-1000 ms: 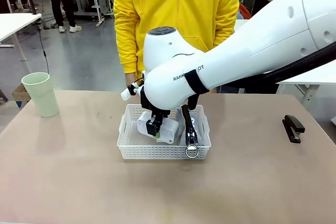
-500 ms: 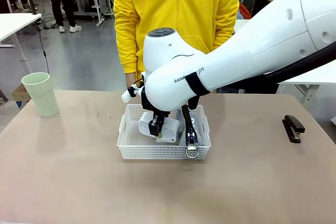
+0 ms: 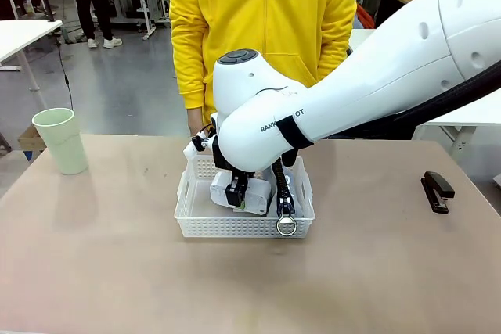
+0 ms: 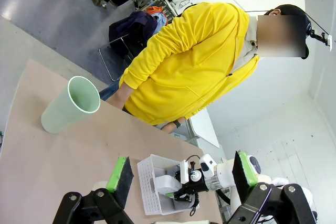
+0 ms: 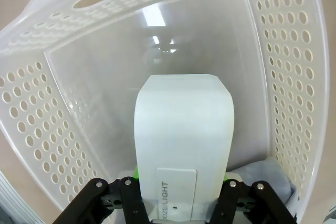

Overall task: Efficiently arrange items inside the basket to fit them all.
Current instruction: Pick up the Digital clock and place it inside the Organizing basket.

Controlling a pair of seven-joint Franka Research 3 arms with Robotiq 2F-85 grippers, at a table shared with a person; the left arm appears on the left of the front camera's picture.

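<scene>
Your right gripper (image 3: pixel 237 195) is down inside the basket (image 3: pixel 192 220), with its fingers on either side of the white box (image 5: pixel 184 129), which sits low in the left half. The wrist view shows a sliver of green pad at each flank of the box. You cannot tell whether the fingers are pressing on it or standing just off it. Treat the box as a rigid, smooth shell with rounded corners, probably light and probably slippery. Take it across its narrow width on the long straight flanks, near the middle rather than at the curved ends, where the pads would likely slide off. The grey pouch (image 5: pixel 265 174) lies beside it along the right wall, with its metal ring (image 3: pixel 286 226) at the near rim. It looks soft and should squash to give room, so pinch the fabric or the zipper edge rather than the loose ring. The pale green cup (image 3: pixel 61 140) stands upright at the far left of the desk (image 3: pixel 117 271). It is thin-walled and likely light, so grip it gently over the rim. The small black stapler (image 3: pixel 437 191) lies well off to the right. It is hard and narrow, so take it across its body. Your left gripper (image 4: pixel 180 169) hangs high, with its fingers spread wide and holding nothing.
</scene>
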